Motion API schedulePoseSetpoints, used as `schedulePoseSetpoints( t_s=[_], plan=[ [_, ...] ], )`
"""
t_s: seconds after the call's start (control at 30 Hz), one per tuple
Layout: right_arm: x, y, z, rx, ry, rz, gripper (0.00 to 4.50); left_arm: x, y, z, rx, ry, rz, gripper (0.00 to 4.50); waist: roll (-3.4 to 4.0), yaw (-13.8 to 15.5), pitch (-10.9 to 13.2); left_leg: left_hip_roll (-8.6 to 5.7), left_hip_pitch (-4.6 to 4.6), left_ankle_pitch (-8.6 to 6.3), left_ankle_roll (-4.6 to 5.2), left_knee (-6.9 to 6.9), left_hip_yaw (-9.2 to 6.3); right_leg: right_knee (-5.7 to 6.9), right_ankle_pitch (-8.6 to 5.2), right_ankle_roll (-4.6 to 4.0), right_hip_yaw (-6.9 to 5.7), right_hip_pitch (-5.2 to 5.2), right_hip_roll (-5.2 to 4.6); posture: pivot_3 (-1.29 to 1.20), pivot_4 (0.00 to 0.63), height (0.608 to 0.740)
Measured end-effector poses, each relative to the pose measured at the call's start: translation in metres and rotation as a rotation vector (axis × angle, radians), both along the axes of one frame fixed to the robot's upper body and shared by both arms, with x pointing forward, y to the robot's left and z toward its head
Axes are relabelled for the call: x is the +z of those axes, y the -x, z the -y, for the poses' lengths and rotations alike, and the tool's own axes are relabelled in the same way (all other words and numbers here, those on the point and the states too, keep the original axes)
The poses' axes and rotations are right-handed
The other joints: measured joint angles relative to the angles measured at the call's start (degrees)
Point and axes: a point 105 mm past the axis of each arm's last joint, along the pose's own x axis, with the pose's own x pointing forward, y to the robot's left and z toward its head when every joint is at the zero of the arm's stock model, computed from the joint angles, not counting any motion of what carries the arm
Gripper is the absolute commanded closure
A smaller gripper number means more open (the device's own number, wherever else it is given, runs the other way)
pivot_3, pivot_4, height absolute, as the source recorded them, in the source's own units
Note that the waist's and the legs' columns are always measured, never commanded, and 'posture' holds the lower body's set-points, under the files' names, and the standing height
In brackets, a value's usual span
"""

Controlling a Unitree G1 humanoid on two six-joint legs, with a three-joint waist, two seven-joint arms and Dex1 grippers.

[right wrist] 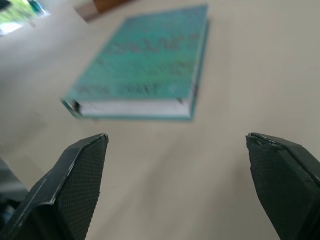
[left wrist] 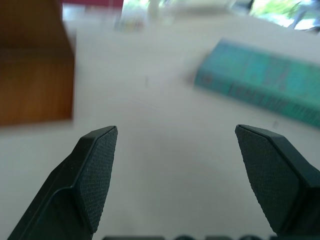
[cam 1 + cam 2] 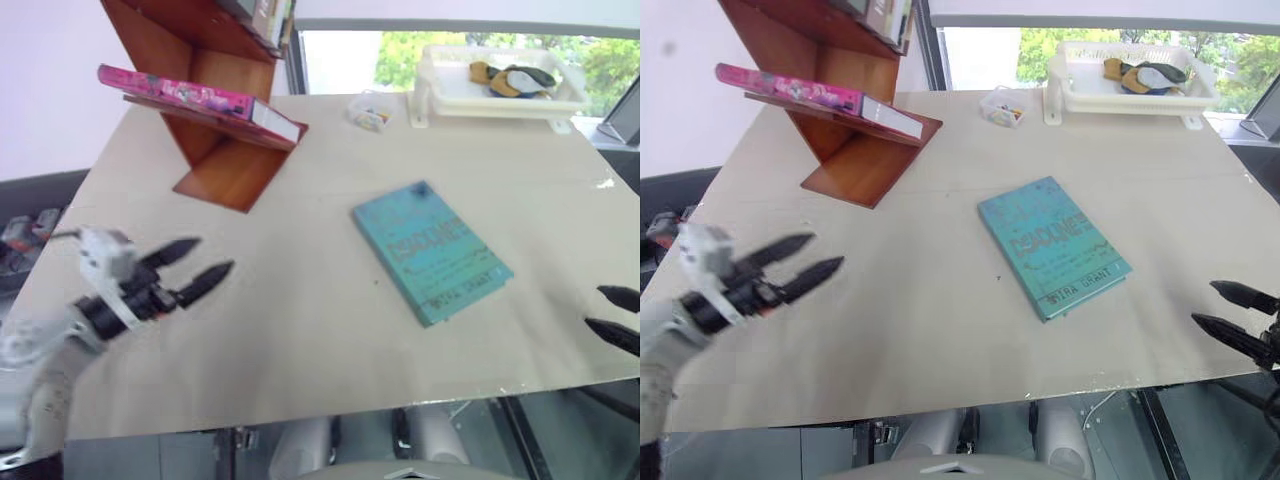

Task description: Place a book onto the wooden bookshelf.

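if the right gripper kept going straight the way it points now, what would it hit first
Most likely the teal-blue book: it lies flat on the table, straight ahead of the open right gripper, with bare tabletop between them. Depth is hard to judge, so it might skim over it.

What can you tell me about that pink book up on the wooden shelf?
The pink book is a bright magenta paperback with small dark pictures on its cover and white page edges at its near end. It is closed and lies flat, cover up, on a slanted lower board of the shelf, so it tilts with the board, and its far end sticks out past the board's edge. Only the shelf touches it; neither gripper is near.
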Motion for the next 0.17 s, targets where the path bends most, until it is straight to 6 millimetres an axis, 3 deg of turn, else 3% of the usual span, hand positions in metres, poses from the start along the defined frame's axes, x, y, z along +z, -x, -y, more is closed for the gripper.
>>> schedulePoseSetpoints(
  t_s=[0.17],
  plan=[
    [-0.01, 0.004, 0.008, -0.031, 0.053, -0.02, 0.0, -0.015, -0.007, 0.015, -0.01, -0.015, -0.014, 0.44, 0.13, -0.32, -0.11, 0.03, 0.03, 0.01, 0.01, -0.02, 0.08, 0.01, 0.01, -0.01, 0.08, 0.0, 0.04, 0.0, 0.15, 0.74]
  ],
)
